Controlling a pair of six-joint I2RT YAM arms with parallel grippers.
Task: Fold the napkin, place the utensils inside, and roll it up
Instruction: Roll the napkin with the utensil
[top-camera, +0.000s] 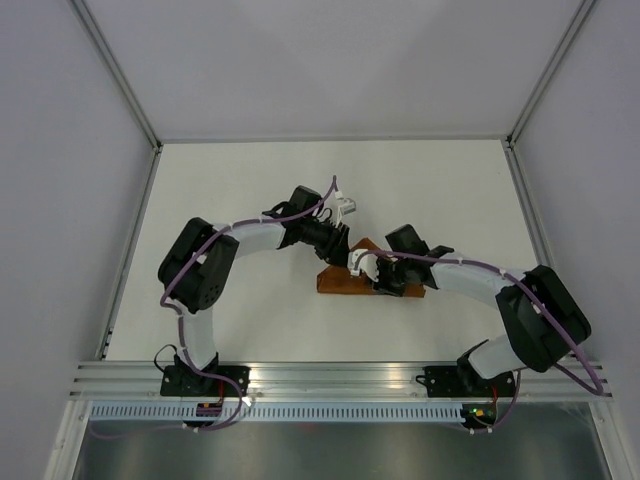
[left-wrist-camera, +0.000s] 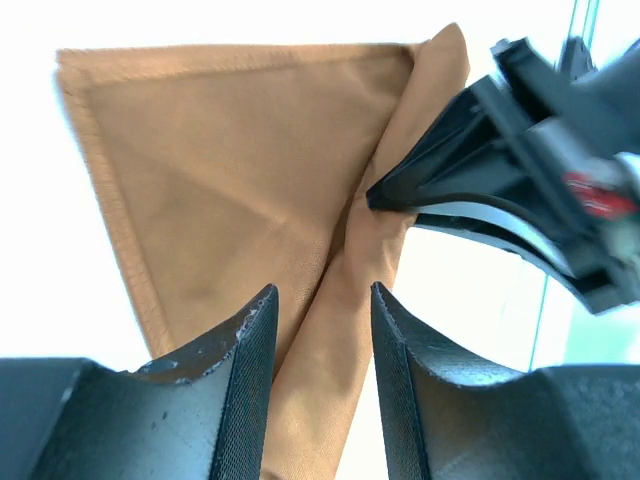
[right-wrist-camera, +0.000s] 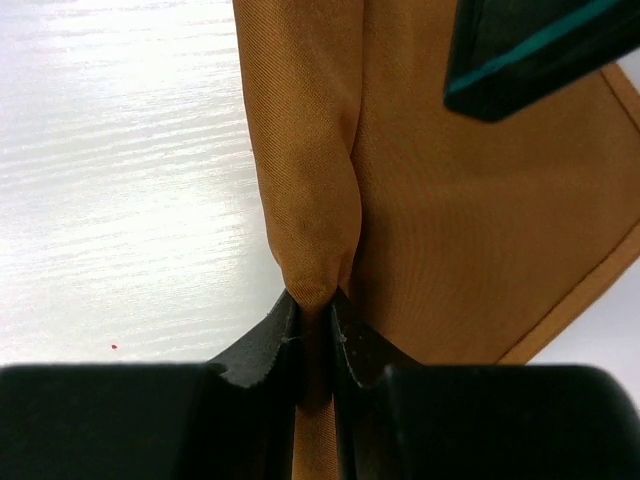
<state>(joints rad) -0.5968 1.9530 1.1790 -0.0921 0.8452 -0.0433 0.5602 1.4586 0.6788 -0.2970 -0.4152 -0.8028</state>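
Note:
The rust-orange napkin (top-camera: 335, 283) lies folded mid-table, mostly under both wrists. In the left wrist view it is a flat folded panel (left-wrist-camera: 240, 150) with a rolled ridge along its right side. My left gripper (left-wrist-camera: 322, 300) is open and straddles that ridge without pinching it. My right gripper (right-wrist-camera: 315, 300) is shut on the napkin's rolled ridge (right-wrist-camera: 310, 180), which bunches just above the tips. The flat part of the napkin (right-wrist-camera: 480, 200) spreads to its right. From above, the left gripper (top-camera: 352, 262) and the right gripper (top-camera: 376, 272) nearly meet over the cloth. The utensils are out of view.
The white table (top-camera: 240, 190) is bounded by metal rails at the left (top-camera: 130, 250), the right (top-camera: 530, 220) and the near edge (top-camera: 330, 378). The right gripper's black body (left-wrist-camera: 500, 170) stands close ahead of my left fingers, and a dark left finger (right-wrist-camera: 530, 50) hangs over the napkin.

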